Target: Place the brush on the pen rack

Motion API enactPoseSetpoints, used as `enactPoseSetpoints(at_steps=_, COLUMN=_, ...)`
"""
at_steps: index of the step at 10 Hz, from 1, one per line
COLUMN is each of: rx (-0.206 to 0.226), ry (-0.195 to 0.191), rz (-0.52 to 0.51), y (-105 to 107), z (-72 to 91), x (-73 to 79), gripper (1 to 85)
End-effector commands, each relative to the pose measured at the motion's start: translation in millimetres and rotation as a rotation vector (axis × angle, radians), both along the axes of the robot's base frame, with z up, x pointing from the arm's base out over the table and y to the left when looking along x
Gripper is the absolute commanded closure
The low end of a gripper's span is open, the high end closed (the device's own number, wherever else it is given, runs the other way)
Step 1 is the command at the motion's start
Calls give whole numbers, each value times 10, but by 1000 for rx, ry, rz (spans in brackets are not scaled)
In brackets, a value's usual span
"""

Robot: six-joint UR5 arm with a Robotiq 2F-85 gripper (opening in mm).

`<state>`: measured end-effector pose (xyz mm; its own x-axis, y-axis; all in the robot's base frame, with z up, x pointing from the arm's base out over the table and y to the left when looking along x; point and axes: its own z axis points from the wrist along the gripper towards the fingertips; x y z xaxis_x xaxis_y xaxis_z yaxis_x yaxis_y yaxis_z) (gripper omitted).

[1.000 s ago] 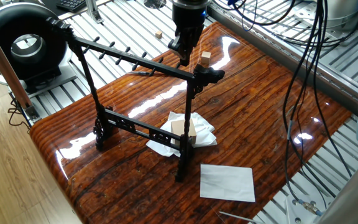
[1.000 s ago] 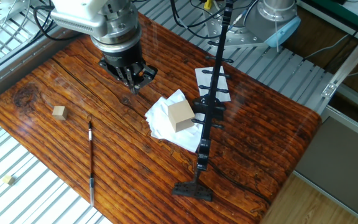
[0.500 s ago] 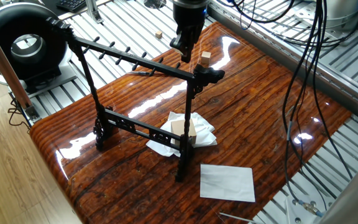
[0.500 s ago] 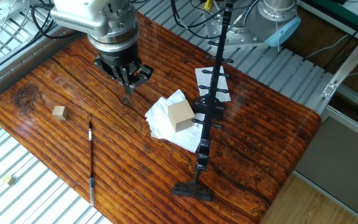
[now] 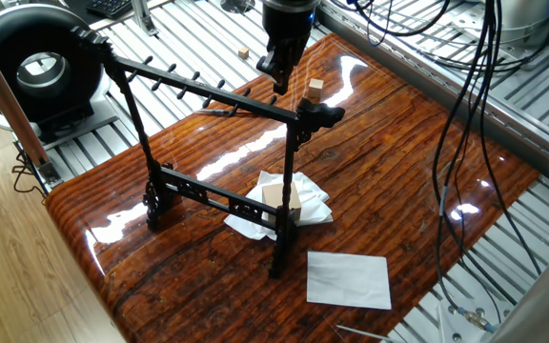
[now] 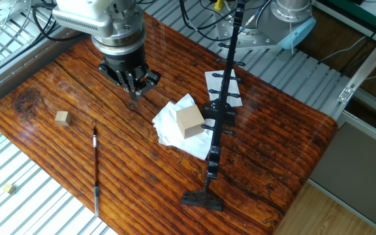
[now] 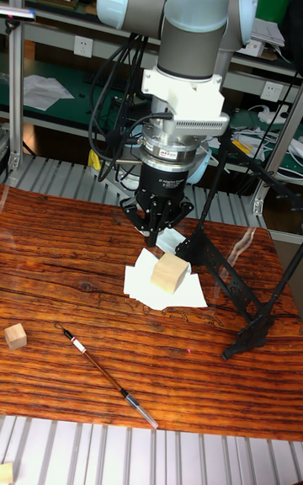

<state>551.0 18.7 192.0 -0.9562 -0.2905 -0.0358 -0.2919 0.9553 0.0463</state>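
Worktop (image 6: 266, 130), glossy striped wood, cut off at the right in the tall fixed view. Strong glare patches in one fixed view, hiding some grain.

Pen rack (image 5: 208, 100) upright on the worktop, black frame with peg-lined top bar; seen nearly end-on in the other fixed view (image 6: 219, 117), but pegs clearly separate there. Only partly in frame in the tall fixed view (image 7: 240, 283), top bar cut off at the right edge.

Arm body filling the upper tall fixed view, upper part out of frame in both fixed views.

Gripper (image 6: 133, 91) pointing down above the worktop, behind the rack's top bar in one fixed view (image 5: 276, 84). Jaws pressed together or nearly so, nothing visible between them; tip apart from the worktop as far as can be told. Same look in the tall fixed view (image 7: 152, 237).

White paper sheet (image 5: 349, 279) flat near the rack's foot. Crumpled white tissue (image 6: 172, 124) under a wooden block (image 6: 189, 121), beside the rack's lower bar.

Brush (image 6: 95, 170) lying flat on the worktop, well apart from the gripper and rack, near the worktop edge; also seen in the tall fixed view (image 7: 105, 375). Mostly hidden in one fixed view.

Small wooden cube (image 6: 61, 117) near the brush's upper end, not touching.
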Motion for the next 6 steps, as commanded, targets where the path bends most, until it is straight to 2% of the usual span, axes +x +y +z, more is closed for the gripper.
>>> enactPoseSetpoints(at_steps=1, rx=16, ry=-10, rz=-3, y=39, z=23, x=34, gripper=843)
enactPoseSetpoints(at_steps=4, rx=31, ry=-4, rz=-23, y=78, z=24, x=27, gripper=843)
enactPoseSetpoints(at_steps=6, rx=38, ry=18, rz=-26, y=111, z=65, x=6, gripper=843)
